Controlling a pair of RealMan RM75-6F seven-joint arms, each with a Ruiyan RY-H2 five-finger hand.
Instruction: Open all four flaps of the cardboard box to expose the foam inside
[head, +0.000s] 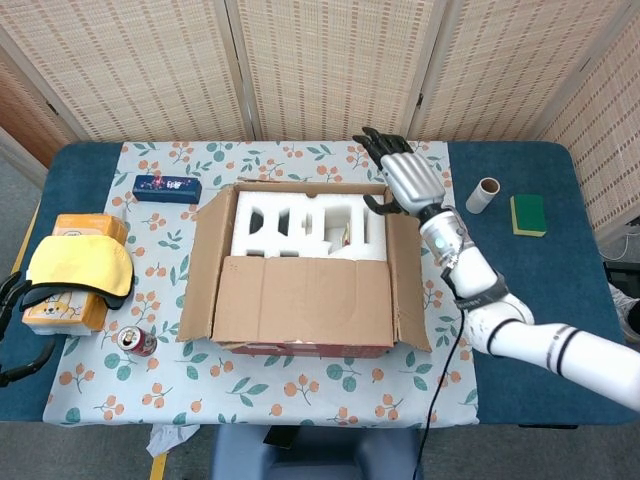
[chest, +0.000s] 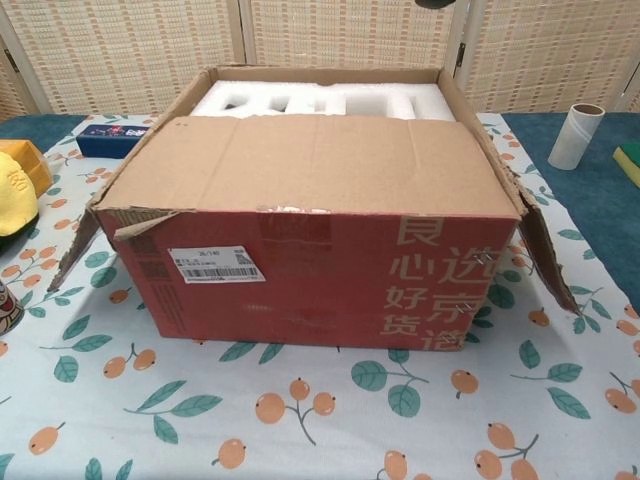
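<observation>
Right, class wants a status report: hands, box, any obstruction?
Right hand open by far right box corner. Left hand barely in view. Cardboard box: near flap covering foam, others folded out. Nothing blocking.

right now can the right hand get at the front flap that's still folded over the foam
Probably yes. The right hand hovers open at the box's far right corner, and nothing lies on the front flap or between them.
</observation>
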